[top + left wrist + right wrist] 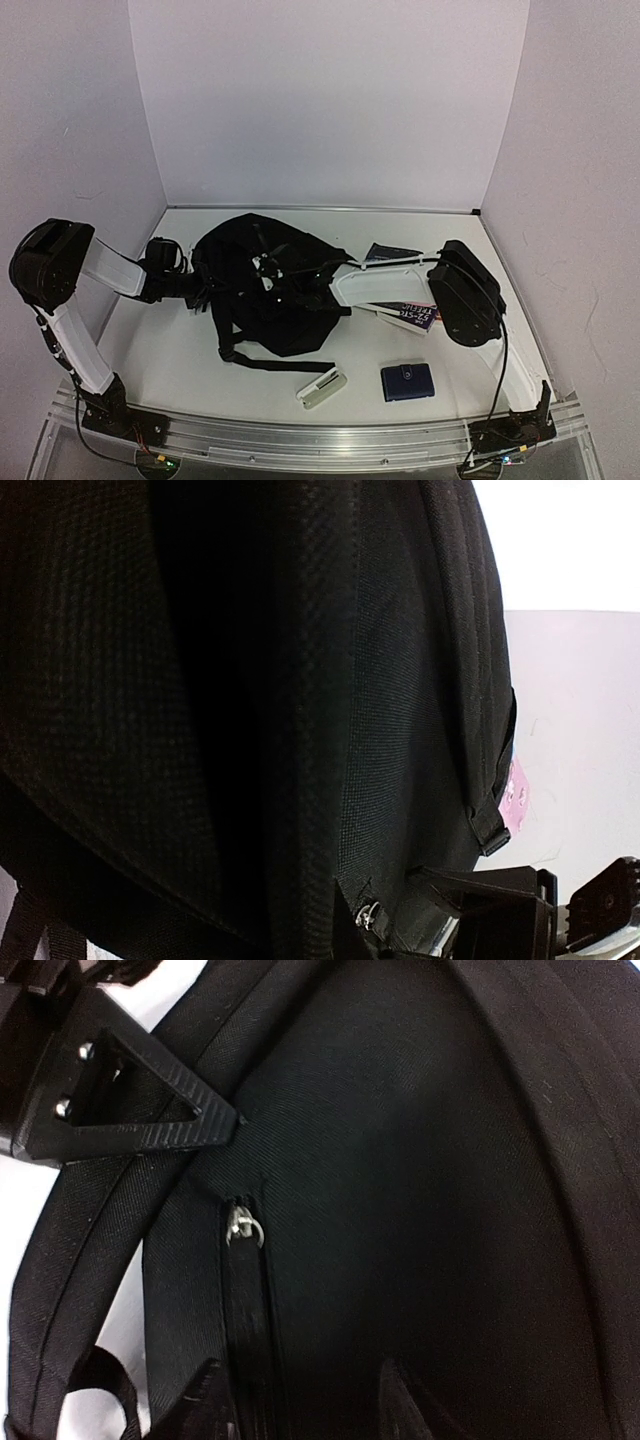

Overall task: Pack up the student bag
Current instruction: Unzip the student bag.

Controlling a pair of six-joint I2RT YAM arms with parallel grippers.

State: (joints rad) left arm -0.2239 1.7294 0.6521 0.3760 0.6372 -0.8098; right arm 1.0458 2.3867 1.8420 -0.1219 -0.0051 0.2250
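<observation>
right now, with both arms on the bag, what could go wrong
1. The right gripper stands open over the small zipper pull. It could close on fabric alone and miss the pull.
2. The left gripper is shut on soft fabric at the left edge of the student bag. That pinch may slip under a tug, and the bag would likely drag across the table instead of opening.

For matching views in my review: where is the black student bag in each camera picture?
Top external: student bag at the centre of the table.
Left wrist: the bag fills nearly the whole picture.
Right wrist: it fills most of the picture.
Shared landmark: a silver zipper pull, bottom centre in left wrist, left of centre in right wrist.
</observation>
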